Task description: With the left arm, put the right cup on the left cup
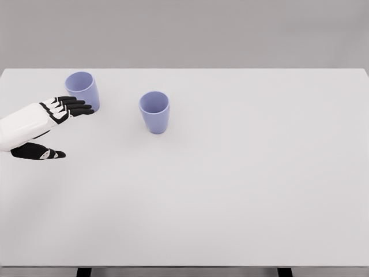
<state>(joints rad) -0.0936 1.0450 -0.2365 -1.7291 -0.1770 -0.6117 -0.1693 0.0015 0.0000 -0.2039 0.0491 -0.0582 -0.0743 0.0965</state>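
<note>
The left hand [49,124] hovers released, fingers spread. The right cup [154,112] stands upright well beyond its fingertips, the left cup [82,90] just past them. Likely light, rigid, smooth: grip around its side wall.

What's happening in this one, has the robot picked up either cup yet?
Not yet. Two lavender cups stand upright and apart on the white table. The left hand comes in from the left edge with fingers spread, holding nothing; its fingertips sit just in front of the left cup. The right cup, the one to be stacked, is untouched. The right arm is out of view.
</note>
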